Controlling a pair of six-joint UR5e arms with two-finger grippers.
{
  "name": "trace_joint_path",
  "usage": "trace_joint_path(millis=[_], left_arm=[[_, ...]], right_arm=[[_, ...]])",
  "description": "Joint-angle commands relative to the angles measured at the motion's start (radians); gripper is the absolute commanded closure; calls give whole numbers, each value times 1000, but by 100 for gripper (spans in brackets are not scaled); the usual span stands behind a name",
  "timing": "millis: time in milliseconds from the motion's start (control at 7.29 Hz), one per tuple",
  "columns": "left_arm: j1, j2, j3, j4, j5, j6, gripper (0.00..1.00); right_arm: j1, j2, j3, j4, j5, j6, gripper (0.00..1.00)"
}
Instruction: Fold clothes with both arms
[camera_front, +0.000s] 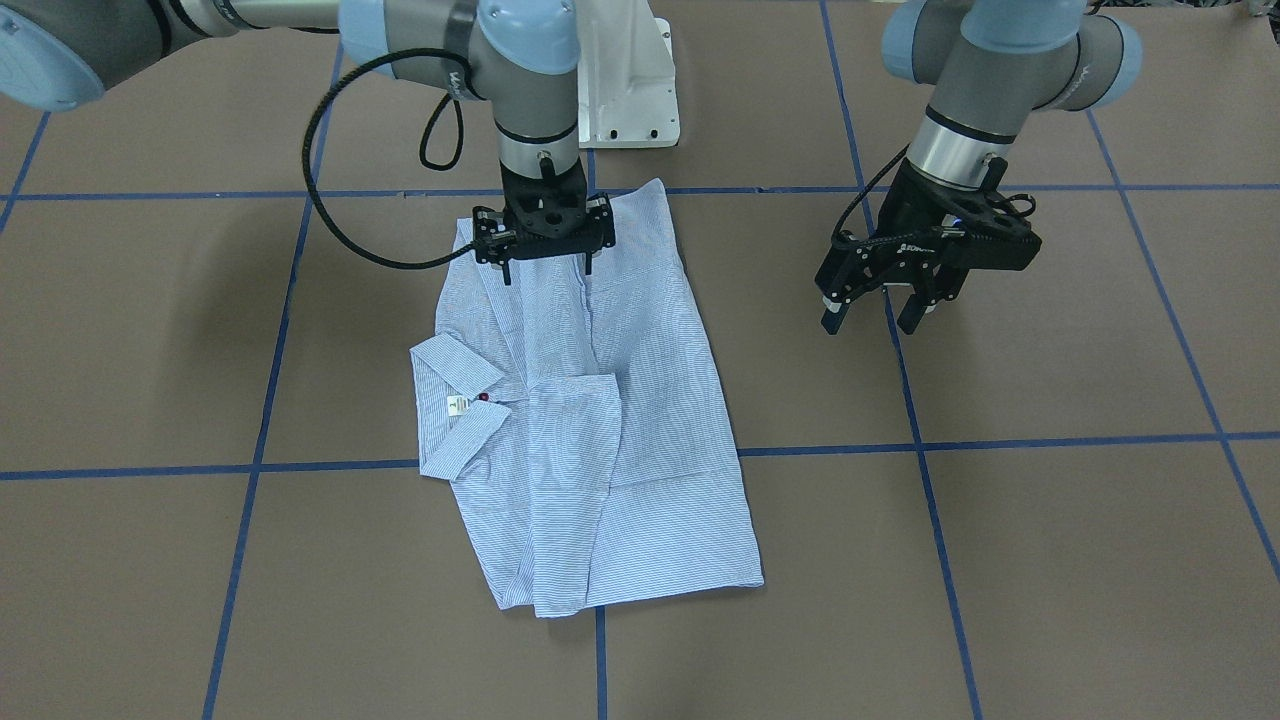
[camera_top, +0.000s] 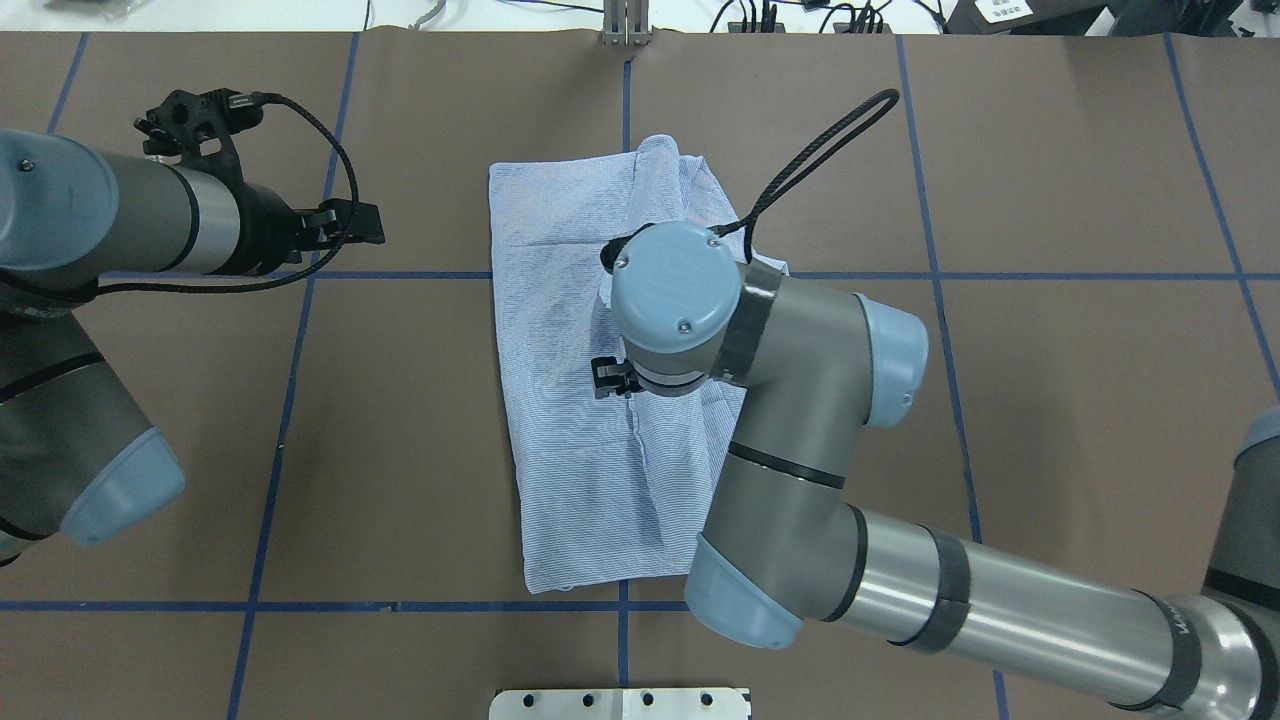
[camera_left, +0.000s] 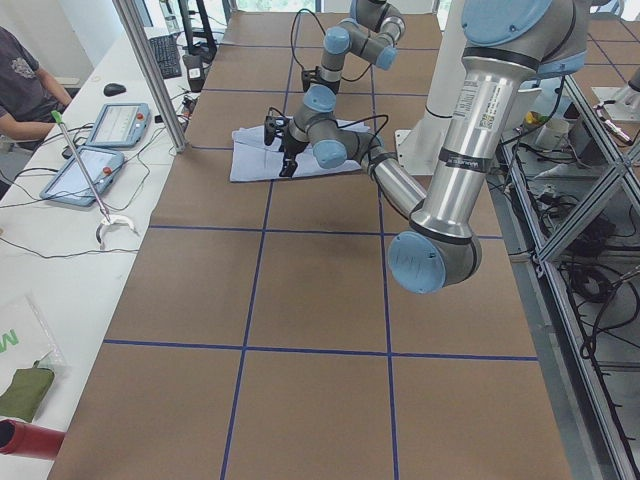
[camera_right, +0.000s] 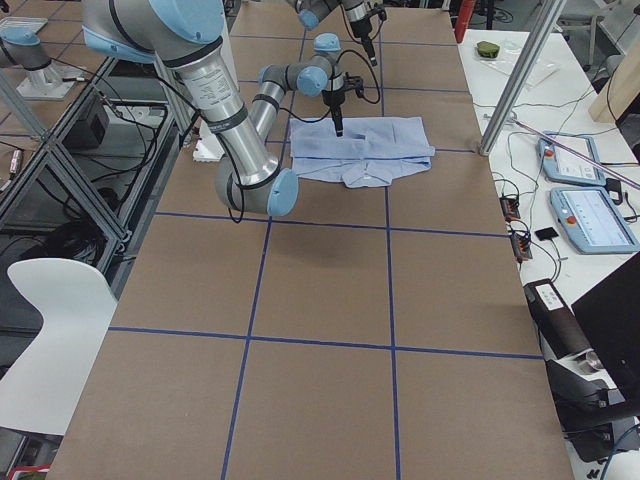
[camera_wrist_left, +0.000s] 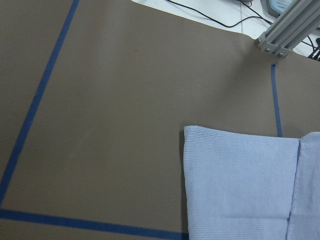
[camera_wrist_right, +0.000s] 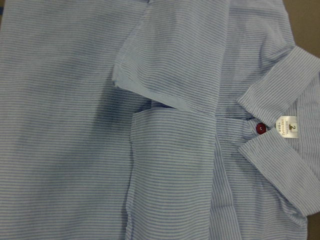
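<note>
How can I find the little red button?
Look at the striped blue shirt lying in the middle of the brown table. Go to its collar; the red button sits beside the white label, the only red spot there.

In the overhead view the right arm covered the collar of the shirt and nearly all of the right gripper. The left wrist view cut the shirt off at its bottom and right edges.
</note>
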Motion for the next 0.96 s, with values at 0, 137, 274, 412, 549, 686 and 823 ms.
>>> trace_joint_path(millis=[0, 137, 274, 412, 549, 686, 823], left_arm=[[0, 15, -3, -1, -4, -2, 0], [0, 16, -2, -1, -4, -2, 0], [0, 16, -2, -3, -4, -2, 0], [3, 15, 1, -6, -4, -6, 0], [3, 15, 3, -9, -4, -6, 0], [3, 15, 1, -9, -4, -8, 0], [5, 15, 6, -11, -4, -9, 0]], right_arm=[[-47, 46, -126, 2, -59, -40, 0], [-57, 66, -171, 2, -71, -43, 0], [-58, 62, -179, 2, -74, -45, 0], [-63, 56, -179, -1, -76, -46, 0], [-63, 47, -184, -2, -77, -46, 0], [-69, 44, -202, -4, -80, -46, 0], [-69, 41, -202, -5, -81, -48, 0]])
